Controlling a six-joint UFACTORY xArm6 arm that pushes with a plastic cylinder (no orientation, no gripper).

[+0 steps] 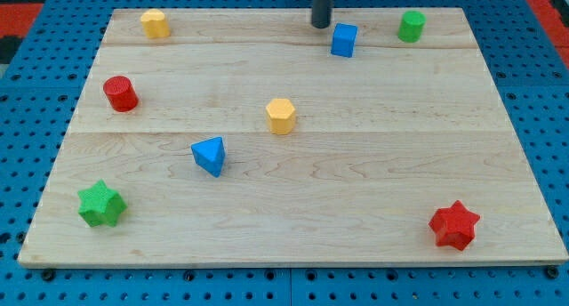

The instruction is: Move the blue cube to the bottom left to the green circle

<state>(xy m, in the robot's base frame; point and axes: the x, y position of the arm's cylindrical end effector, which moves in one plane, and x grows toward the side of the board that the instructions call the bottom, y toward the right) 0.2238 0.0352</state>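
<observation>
Tip (321,25) parked just at ten o'clock of the blue cube (344,40), likely to shove it toward the green circle (411,26) at two o'clock; no pincer fitted.

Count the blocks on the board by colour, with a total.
Yellow: 2 – yellow hexagon, yellow heart
Blue: 2 – blue cube, blue triangle
Green: 2 – green circle, green star
Red: 2 – red cylinder, red star
Total: 8

My tip sits just to the view's upper left of the blue cube.
</observation>
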